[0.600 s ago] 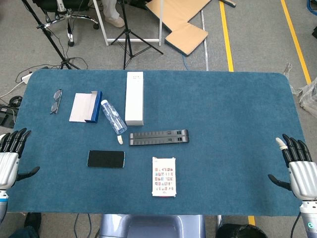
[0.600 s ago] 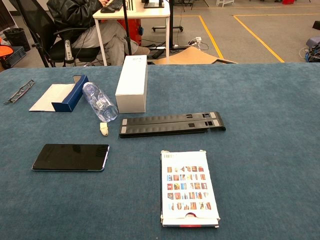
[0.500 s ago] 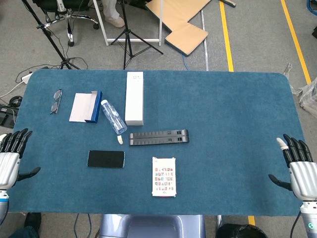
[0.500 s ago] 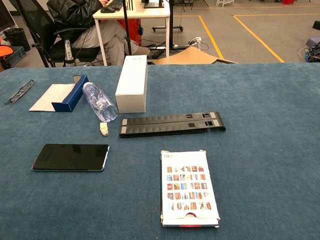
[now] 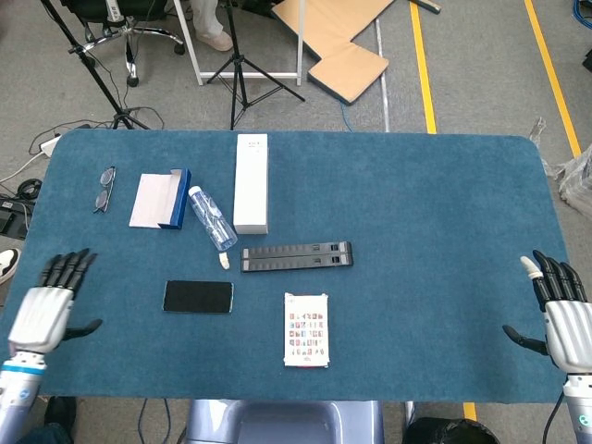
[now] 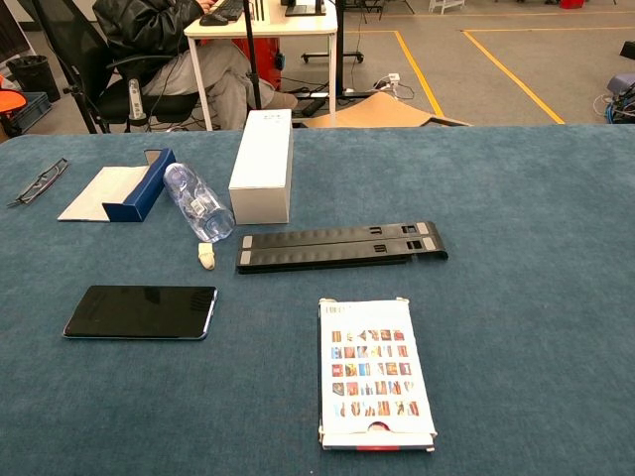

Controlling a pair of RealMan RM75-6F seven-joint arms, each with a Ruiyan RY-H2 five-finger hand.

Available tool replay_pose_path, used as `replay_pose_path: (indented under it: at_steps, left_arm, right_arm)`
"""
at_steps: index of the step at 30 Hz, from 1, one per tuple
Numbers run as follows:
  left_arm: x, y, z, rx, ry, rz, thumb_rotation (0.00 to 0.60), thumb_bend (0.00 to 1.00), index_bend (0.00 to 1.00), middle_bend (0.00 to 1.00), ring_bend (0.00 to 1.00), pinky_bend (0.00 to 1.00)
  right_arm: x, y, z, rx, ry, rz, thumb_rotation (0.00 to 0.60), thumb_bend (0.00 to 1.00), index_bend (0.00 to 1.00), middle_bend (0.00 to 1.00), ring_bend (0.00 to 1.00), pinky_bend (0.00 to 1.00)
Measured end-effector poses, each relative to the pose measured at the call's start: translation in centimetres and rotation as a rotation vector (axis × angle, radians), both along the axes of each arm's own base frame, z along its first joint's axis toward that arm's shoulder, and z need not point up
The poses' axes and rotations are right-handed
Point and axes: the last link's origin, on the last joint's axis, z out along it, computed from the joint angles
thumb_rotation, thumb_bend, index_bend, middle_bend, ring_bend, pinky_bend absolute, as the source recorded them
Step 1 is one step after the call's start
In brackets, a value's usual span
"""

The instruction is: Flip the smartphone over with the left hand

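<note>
Left hand (image 5: 46,313) hovering, fingers spread, holding nothing
Phone (image 5: 198,296) is lying flat well off to the right of its fingertips; right hand (image 5: 564,319) is likewise splayed and holding nothing

Your smartphone (image 5: 198,296) lies flat in the lower left of the frame — a dark slab, long edge running left-right, glossy black face (image 6: 140,311) up.

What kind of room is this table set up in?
Probably a lab or workshop. Yellow floor lines, black tripod stands and flattened brown cardboard surround the blue felt-covered table, and a seated person works at a white desk behind it.
</note>
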Motion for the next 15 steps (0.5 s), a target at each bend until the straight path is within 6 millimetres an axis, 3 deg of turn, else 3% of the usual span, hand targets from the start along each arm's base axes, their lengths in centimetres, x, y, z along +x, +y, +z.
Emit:
replay_pose_path:
  at_steps: [7,15]
  left_arm:
    - [2.1,1.5,-7.1,-0.155,-0.013,-0.013,0.6,0.23,0.0,0.0,0.0,0.0]
    - [3.6,3.3,-12.2,-0.214,0.008,-0.04,0.6,0.27,0.0,0.0,0.0,0.0]
  right_arm:
    - [-0.1,-0.2,-0.1,0.021,-0.023,-0.009,0.6,0.0,0.0,0.0,0.0,0.0]
    - [-0.3,-0.2,0.0,0.033,-0.044,-0.018,0.6,0.0,0.0,0.0,0.0,0.0]
